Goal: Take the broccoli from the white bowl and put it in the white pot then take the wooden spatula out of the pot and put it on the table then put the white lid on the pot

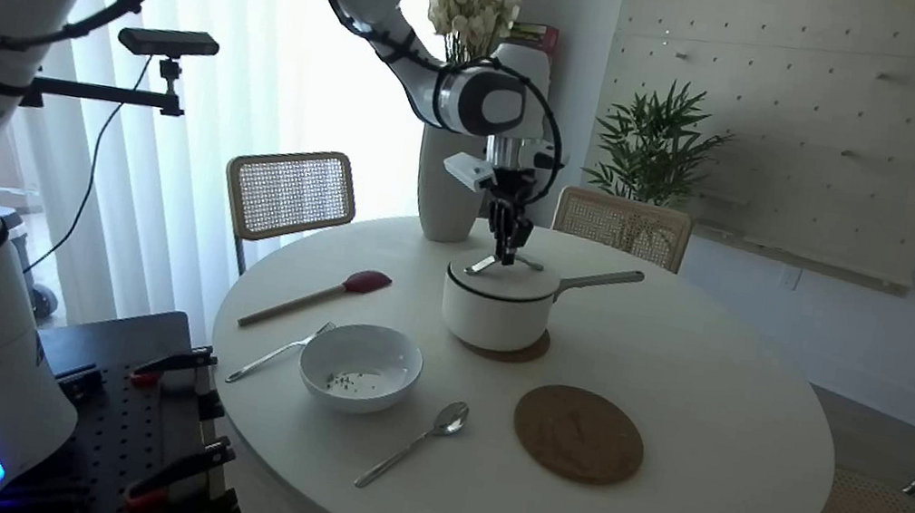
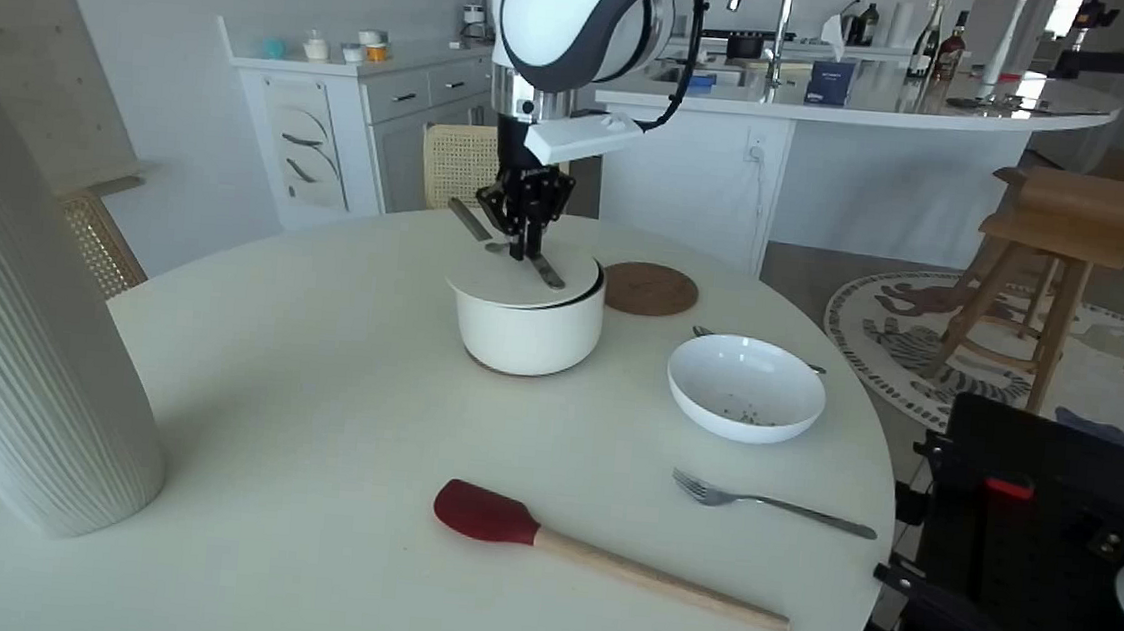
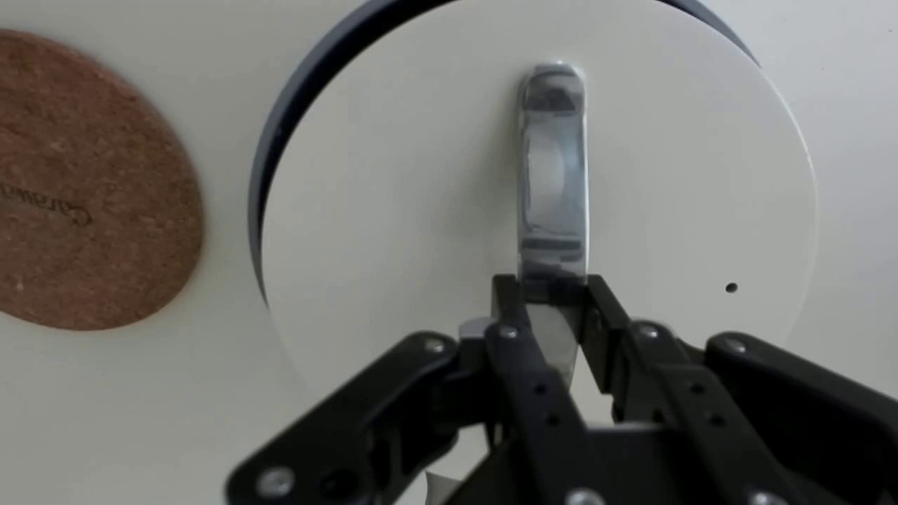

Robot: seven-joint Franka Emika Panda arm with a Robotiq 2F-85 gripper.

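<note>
The gripper [image 3: 551, 291] is pinching the off-centre white lid [image 3: 393, 175] by its handle [image 3: 553, 168], presumably for seating it on the white pot [image 2: 530, 338].

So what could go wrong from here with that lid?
The lid sits off-centre on the pot, with a dark gap along one side, so it may slip or sit crooked if released now. The gripper is closed on the lid's handle, so nudging it sideways could drag the pot, perhaps shifting it on its mat.
</note>
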